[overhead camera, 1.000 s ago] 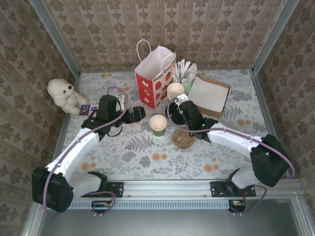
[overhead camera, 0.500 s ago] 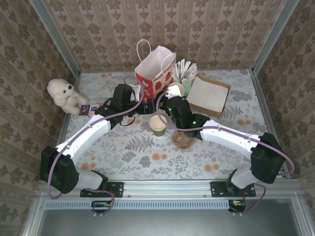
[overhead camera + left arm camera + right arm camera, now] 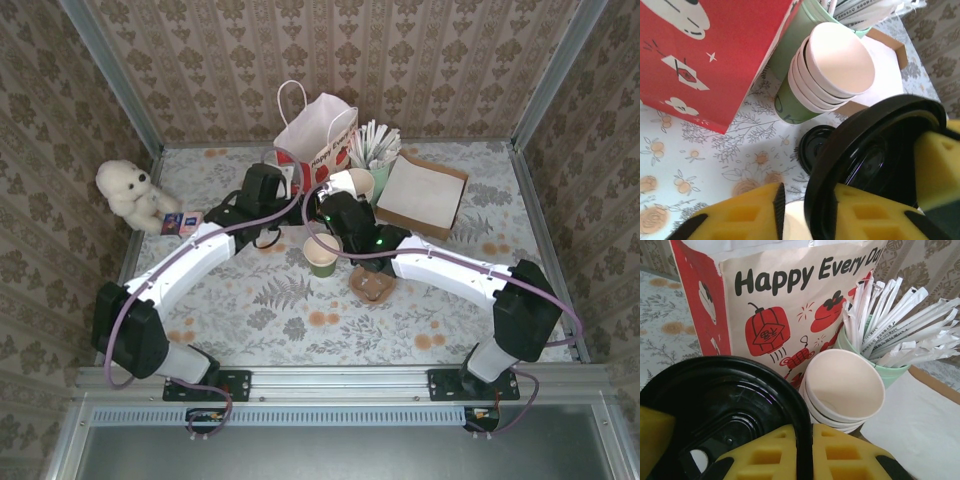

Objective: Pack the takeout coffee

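The flowered table (image 3: 250, 310) carries a red-and-white bag (image 3: 310, 165), upright at the back with its mouth open. Close beside the bag on its right are a stack of cream cups (image 3: 357, 183) and a pale green cup of white sticks (image 3: 375, 145).

The coffee cup (image 3: 322, 255) stands upright near the bag's front, on the side toward the arms. It is dark green and uncovered, with its pale top showing. Its black lid (image 3: 730, 405) is held off the table before the bag's printed face, not over the cup.

The right gripper (image 3: 802, 442) is clamped on one edge of the lid, the rim pinched between its yellow pads (image 3: 850, 457). The left gripper (image 3: 795, 212) stands narrow around the opposite edge. A pale sliver shows between one pad and the rim, so I cannot tell whether it grips.

The step in hand looks like passing the lid across ahead of capping. Only one gripper should let go, and only once the other bites fully. Pulling against each other would flex the thin plastic and pop it free.

After that the lid wants to come level and centred over the cup in front of the bag. It should be pressed evenly round the rim while the free gripper steadies the cup wall low down. Only a capped cup should go into the bag, kept upright.
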Tool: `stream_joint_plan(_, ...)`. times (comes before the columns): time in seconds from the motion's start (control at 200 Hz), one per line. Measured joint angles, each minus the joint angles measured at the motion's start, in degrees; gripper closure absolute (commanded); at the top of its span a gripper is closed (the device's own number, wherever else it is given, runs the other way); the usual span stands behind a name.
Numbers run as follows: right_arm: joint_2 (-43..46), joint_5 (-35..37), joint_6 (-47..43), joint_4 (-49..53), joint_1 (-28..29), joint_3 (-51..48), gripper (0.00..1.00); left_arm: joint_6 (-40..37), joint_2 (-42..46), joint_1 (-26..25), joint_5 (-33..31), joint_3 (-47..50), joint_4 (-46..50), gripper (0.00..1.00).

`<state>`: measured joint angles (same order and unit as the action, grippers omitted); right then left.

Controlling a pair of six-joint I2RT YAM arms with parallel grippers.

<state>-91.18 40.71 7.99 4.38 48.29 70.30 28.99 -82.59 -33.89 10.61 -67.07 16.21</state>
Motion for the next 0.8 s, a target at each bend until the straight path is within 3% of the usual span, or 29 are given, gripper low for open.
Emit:
stream_joint_plan(0.04, -0.07, -0.17, 0.42, 0.37, 0.04, 0.15, 0.84, -0.07, -0.26, -0.17, -0.26, -0.26, 0.11, 1.00)
stream_joint_plan(0.125, -0.07, -1.46, 1.40, 0.63, -0.04, 0.15, 0.78, -0.52, -0.92, -0.20, -1.14, -0.52, 0.61, 1.00)
stream_joint_plan(0.185, 0.09, -3.67, 2.43, 0.74, -0.20, 0.15, 0.69, -0.70, -1.22, -0.15, -1.77, -0.52, 1.14, 1.00)
stream_joint_plan(0.275, 1.53, -10.43, 3.39, 1.68, -1.75, -0.02, 0.40, -1.92, -1.31, -0.15, -2.40, -0.52, 1.36, 1.00)
stream_joint_plan(0.345, 3.65, -18.34, 4.50, 3.06, -4.85, -0.35, 0.25, -3.89, -1.22, -0.15, -2.99, -0.52, 1.05, 1.00)
stream_joint_plan(0.375, 4.63, -21.94, 4.96, 3.67, -6.60, -0.44, 0.03, -4.98, -1.16, -0.15, -3.21, -0.52, 0.96, 1.00)
stream_joint_plan(0.385, 5.05, -23.26, 5.95, 3.93, -7.39, -0.50, 0.01, -5.53, -1.09, -0.15, -3.37, -0.52, 0.90, 1.00)
stream_joint_plan(0.585, 12.28, -41.55, 9.40, 6.01, -18.75, -3.02, 0.00, -14.45, 3.23, -0.15, -5.11, 1.03, -2.49, 1.00)
stream_joint_plan(0.8, 14.34, -55.69, 9.20, 6.58, -18.47, -2.84, 0.00, -20.92, 6.38, -0.15, -5.38, 1.07, -6.16, 1.00)
